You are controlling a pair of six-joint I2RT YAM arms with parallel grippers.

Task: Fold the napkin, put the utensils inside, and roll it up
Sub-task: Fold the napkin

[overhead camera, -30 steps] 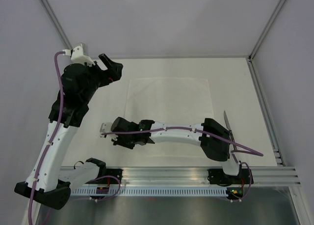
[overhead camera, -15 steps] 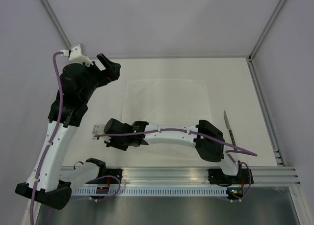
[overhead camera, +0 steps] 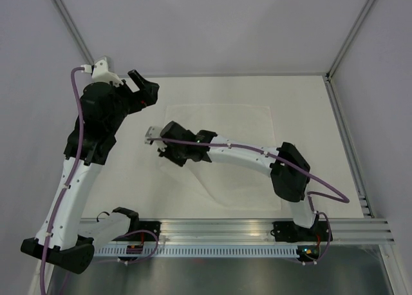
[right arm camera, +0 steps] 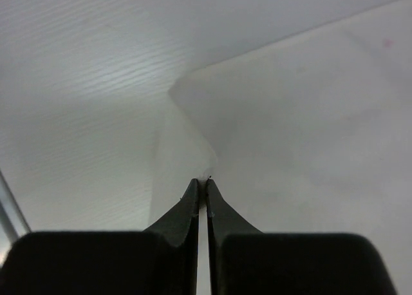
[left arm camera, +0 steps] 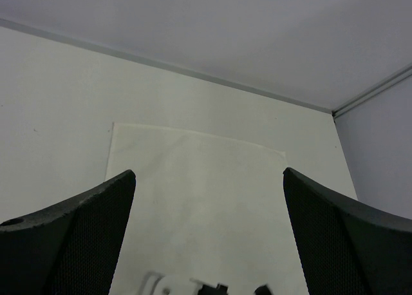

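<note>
Right claw (right arm camera: 201, 184) tight on one raised corner of the napkin (overhead camera: 244, 124).

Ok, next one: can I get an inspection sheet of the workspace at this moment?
Surface: pale table, flat.
Job's things: white napkin, one corner lifted off the table; knife not visible.
Clutter: nothing seen.
Grippers: right gripper shut on the napkin's corner; left gripper open, raised, holding nothing.
Cables: purple cables run along both arms.
Surroundings: pale walls; metal rail at the near edge.

Pale tabletop (overhead camera: 308, 114) between grey walls (overhead camera: 212, 24)
</note>
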